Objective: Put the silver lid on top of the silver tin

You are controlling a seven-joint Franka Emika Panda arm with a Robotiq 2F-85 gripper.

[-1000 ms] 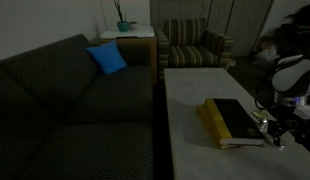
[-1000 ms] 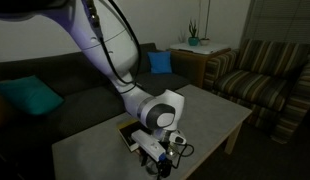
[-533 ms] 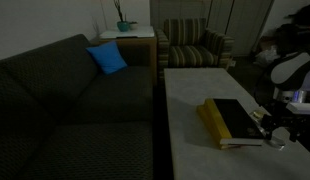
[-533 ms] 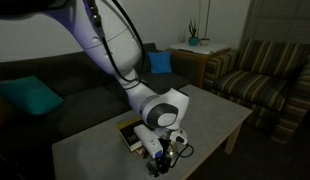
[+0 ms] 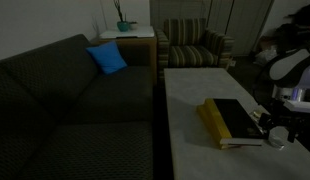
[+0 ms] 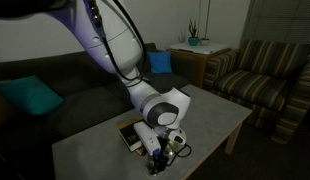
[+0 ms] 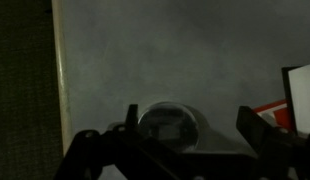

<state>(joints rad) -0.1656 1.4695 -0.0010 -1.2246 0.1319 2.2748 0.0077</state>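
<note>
A small round shiny silver piece (image 7: 170, 125) lies on the grey table between my gripper's (image 7: 190, 135) fingers, close to the finger (image 7: 130, 125) on the left of the wrist view. It looks like the silver tin; I cannot tell whether the silver lid is on it, and no separate lid shows. The jaws stand wide apart and grip nothing. In both exterior views the gripper (image 5: 275, 130) (image 6: 165, 150) hangs low over the table beside the book, and a small round silver thing (image 5: 278, 141) shows under it.
A black-and-yellow book (image 5: 231, 120) (image 6: 130, 132) lies on the table (image 5: 190, 110) next to the gripper. A white and red corner (image 7: 298, 100) shows at the wrist view's right edge. A dark sofa (image 5: 75, 110) with a blue cushion stands beside the table, a striped armchair (image 5: 195, 45) beyond it.
The arm's wrist has shifted slightly upward and turned a little; the gripper stays low beside the book. The jaws stay open.
</note>
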